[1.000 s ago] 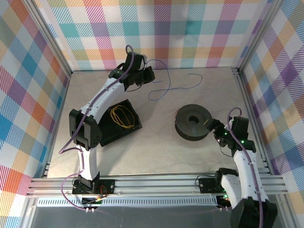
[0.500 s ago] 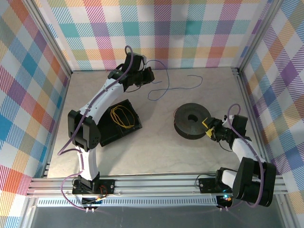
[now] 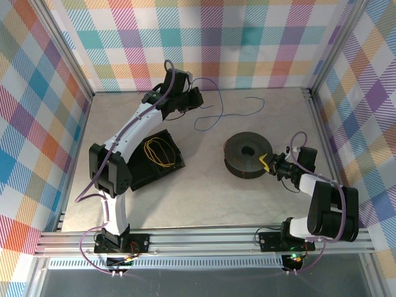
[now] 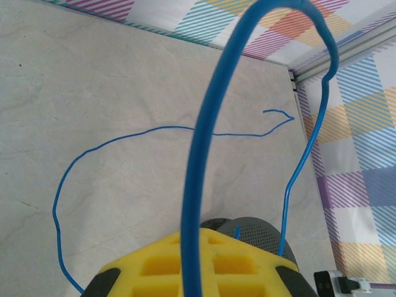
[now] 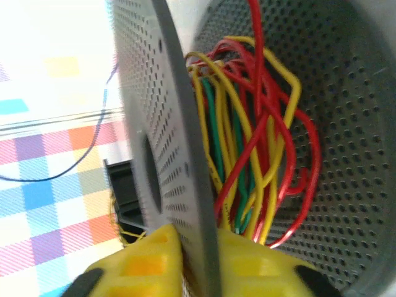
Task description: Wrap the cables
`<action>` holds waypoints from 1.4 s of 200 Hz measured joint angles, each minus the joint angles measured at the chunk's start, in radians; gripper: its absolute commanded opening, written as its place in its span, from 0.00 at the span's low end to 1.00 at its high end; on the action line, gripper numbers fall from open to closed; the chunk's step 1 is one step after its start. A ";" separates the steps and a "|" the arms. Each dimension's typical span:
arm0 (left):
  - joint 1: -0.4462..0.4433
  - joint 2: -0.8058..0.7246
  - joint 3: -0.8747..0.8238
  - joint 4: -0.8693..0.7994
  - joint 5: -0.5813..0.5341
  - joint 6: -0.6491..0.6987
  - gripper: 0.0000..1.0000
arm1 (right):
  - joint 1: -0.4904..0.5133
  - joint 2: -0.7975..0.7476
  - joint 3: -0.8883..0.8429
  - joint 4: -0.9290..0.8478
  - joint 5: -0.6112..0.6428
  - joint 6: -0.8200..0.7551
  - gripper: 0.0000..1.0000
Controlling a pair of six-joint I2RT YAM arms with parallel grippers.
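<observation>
A thin blue cable (image 3: 218,116) trails in loose curves across the far part of the table. My left gripper (image 3: 192,99) is shut on one end of it. In the left wrist view the blue cable (image 4: 199,154) rises from between the yellow pads (image 4: 161,266) and arcs overhead. A dark grey perforated spool (image 3: 245,156) lies flat at centre right. My right gripper (image 3: 268,164) is shut on its rim. In the right wrist view the spool's flange (image 5: 151,117) is clamped between the gripper's (image 5: 198,244) yellow pads, with red, yellow and green cables (image 5: 250,142) bundled inside the spool.
A black tray (image 3: 153,168) holding a coiled yellow cable (image 3: 158,150) sits left of centre, beside the left arm. Aluminium rails and checkered walls close the table in. The spool (image 4: 263,230) shows beyond the left pads.
My right gripper swung in to the spool's near-right rim and shut on the flange; the spool slid slightly left. The left gripper kept its hold on the blue cable, almost still.
</observation>
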 measured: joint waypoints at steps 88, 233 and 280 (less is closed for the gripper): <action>0.018 -0.045 0.005 -0.037 -0.048 0.022 0.00 | 0.573 -0.287 0.417 -0.637 0.493 -0.261 0.00; 0.072 -0.101 -0.011 -0.079 -0.071 0.050 0.00 | 1.190 0.372 1.044 -0.933 1.202 -0.378 0.24; 0.077 -0.103 -0.023 -0.079 -0.062 0.050 0.00 | 1.206 0.376 1.056 -0.940 1.174 -0.360 0.46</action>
